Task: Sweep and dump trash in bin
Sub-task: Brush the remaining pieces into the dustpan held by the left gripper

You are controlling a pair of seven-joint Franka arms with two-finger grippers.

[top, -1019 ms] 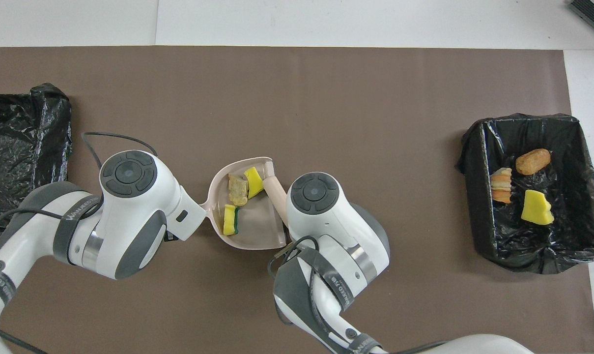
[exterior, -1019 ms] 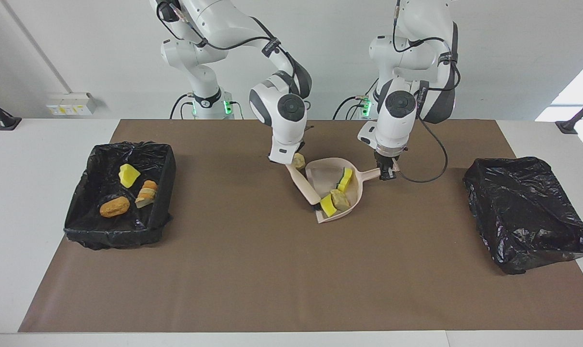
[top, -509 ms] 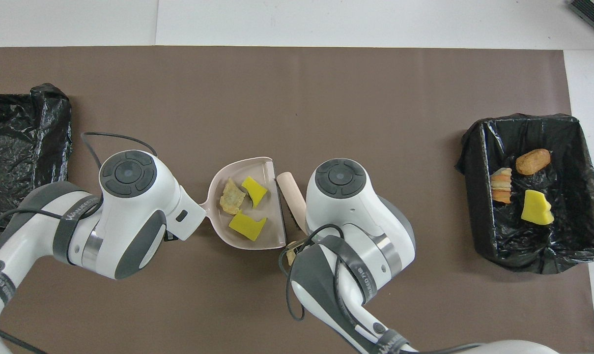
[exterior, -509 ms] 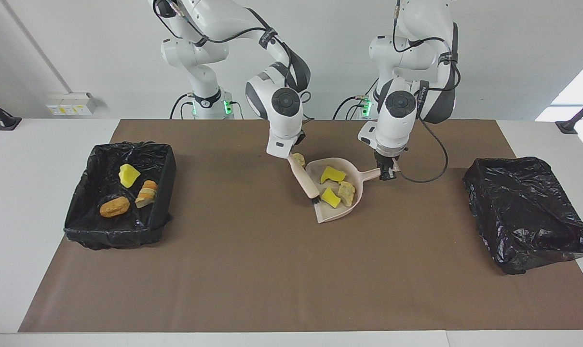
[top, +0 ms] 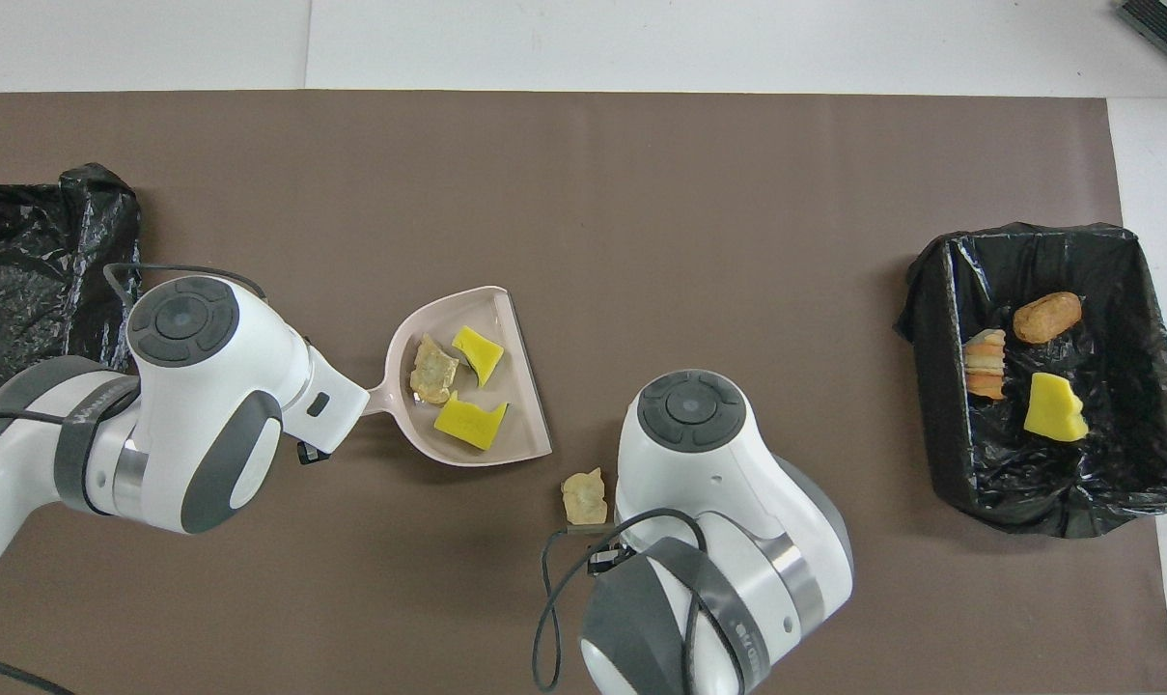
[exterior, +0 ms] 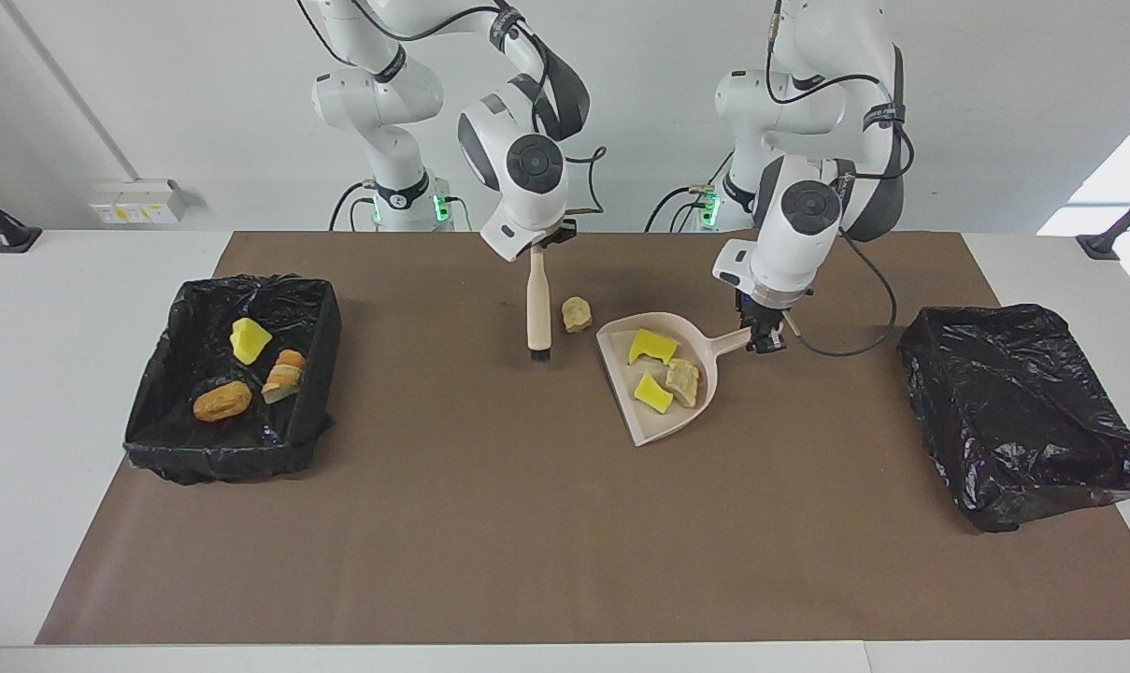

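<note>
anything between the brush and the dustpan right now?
Yes: one tan scrap sits on the mat between the hanging brush and the dustpan, clearest in the facing view.

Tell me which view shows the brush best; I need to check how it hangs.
The facing view: the brush hangs upright from the right gripper, bristles down, beside the loose tan scrap on the mat. In the overhead view the right arm's wrist covers it almost wholly.

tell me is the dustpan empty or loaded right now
Loaded. The dustpan holds two yellow sponge chunks and a tan lump. One more tan scrap lies on the mat outside it, nearer the robots.
</note>
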